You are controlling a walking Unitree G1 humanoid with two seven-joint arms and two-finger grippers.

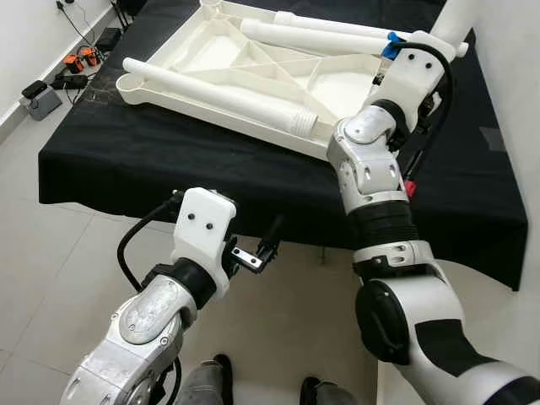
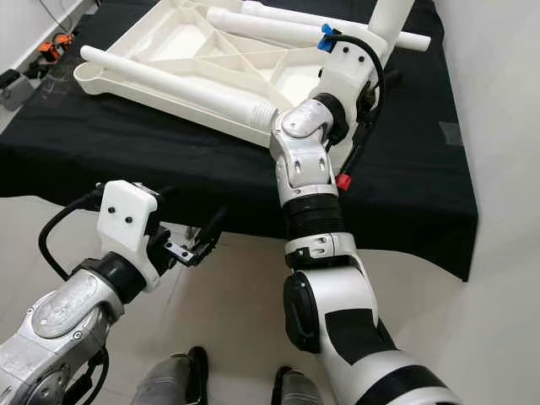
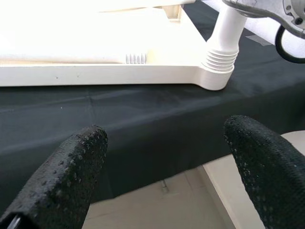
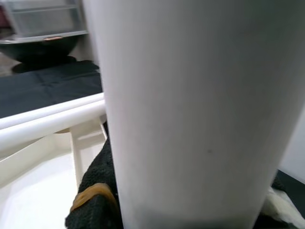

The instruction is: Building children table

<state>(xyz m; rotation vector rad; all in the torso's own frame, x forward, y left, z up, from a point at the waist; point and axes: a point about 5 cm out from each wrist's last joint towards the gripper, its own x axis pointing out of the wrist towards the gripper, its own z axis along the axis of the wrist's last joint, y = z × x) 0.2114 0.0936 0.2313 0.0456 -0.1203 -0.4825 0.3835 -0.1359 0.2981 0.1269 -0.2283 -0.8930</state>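
Observation:
The white children's tabletop (image 1: 253, 63) lies upside down on a table under a black cloth (image 1: 152, 160). One loose leg (image 1: 219, 91) lies along its near side, and two more legs (image 1: 321, 35) lie along its far side. A further white leg (image 3: 224, 40) stands upright in the near right corner socket. My right gripper (image 1: 437, 40) is shut around this upright leg (image 4: 190, 109), with a black finger (image 4: 95, 200) pressed against its side. Below the table's front edge my left gripper (image 1: 260, 245) hangs open, its fingers (image 3: 71, 171) wide apart and pointing at the cloth edge.
The black cloth hangs over the table's front edge (image 1: 278, 211), close in front of my left gripper. A power strip with orange items (image 1: 80, 59) and a grey device (image 1: 38, 97) lie on the tiled floor at the far left. A person's feet (image 1: 211, 380) stand below.

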